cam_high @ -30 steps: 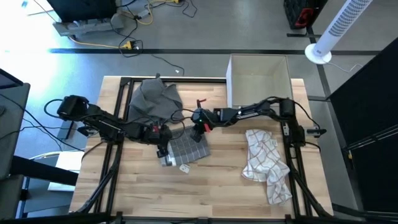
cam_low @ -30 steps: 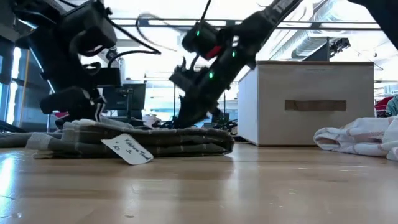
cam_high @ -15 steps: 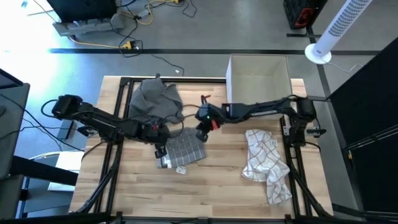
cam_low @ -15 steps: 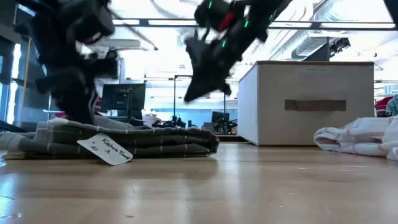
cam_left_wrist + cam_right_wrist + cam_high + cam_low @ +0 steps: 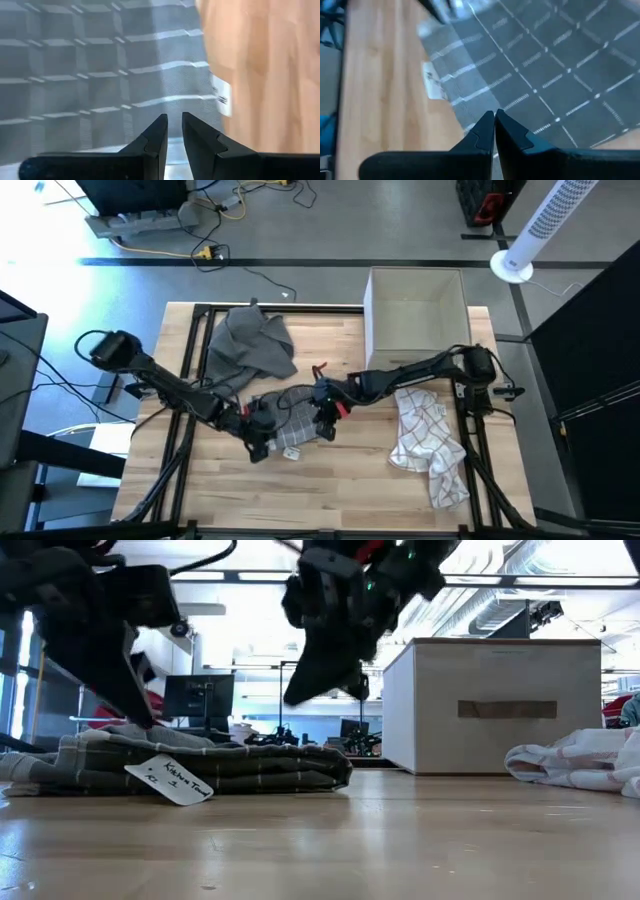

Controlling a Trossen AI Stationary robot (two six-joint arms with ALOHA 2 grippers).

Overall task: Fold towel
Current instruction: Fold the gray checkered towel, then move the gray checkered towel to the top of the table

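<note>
Right gripper [image 5: 494, 116]: fingers pressed together tip to tip, nothing between them, held above the near-right edge of the folded grey checked kitchen towel [image 5: 560, 65]; in the low view this gripper [image 5: 325, 690] hangs clear of the cloth, over its right half. Left gripper [image 5: 174, 120]: fingers nearly closed with a thin slit between the tips and nothing pinched, poised over the same towel [image 5: 85, 75], whose white paper tag [image 5: 221, 94] lies just beyond the tips at the cloth's edge, on bare wood. In the high view the two grippers, left [image 5: 258, 428] and right [image 5: 325, 420], flank the folded towel [image 5: 292, 426], which lies flat between them near the middle of the wooden table [image 5: 350, 480]; the tag [image 5: 293, 452] projects from its front edge. In the low view the towel [image 5: 200, 765] forms a low stack of layers with the tag [image 5: 168, 778] leaning against its front. Beyond the left gripper, toward the table's far side, lies a crumpled plain grey cloth [image 5: 250, 345]. Beyond the right gripper stands a white open box [image 5: 415, 310], and near it a crumpled white patterned towel [image 5: 428, 442] lies on the table's right side.
</note>
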